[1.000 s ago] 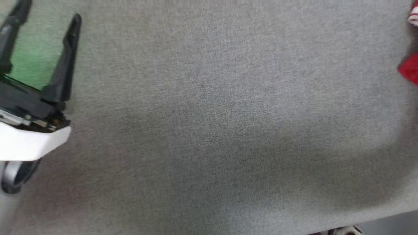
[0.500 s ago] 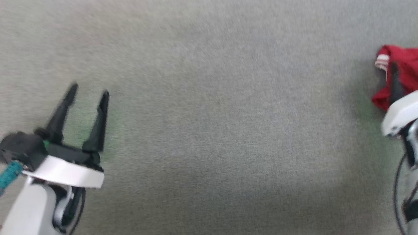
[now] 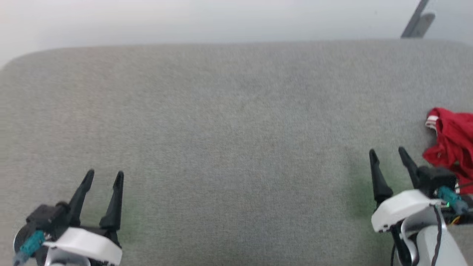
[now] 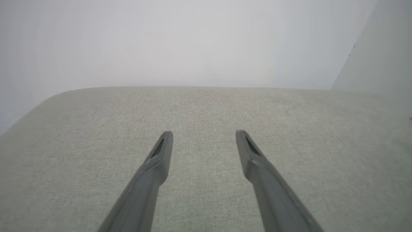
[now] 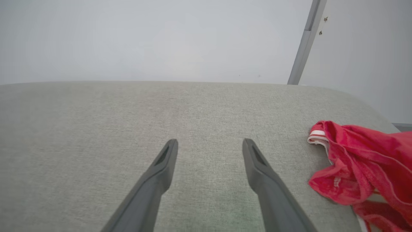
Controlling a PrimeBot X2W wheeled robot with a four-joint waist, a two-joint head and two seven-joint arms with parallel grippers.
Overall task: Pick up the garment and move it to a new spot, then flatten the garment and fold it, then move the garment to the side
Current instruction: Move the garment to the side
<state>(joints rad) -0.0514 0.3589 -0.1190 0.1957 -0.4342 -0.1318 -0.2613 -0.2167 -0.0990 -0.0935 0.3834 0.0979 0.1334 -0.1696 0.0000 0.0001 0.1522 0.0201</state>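
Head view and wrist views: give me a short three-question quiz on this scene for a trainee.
1. True or false: the garment lies crumpled on the gray surface, gripped by neither the left end effector nor the right end effector.
2. Which end effector is nearer the garment? A: left. B: right.
3. Fill in: the jaws of both end effectors stand ____.

Key: 1 true; 2 B; 3 open.
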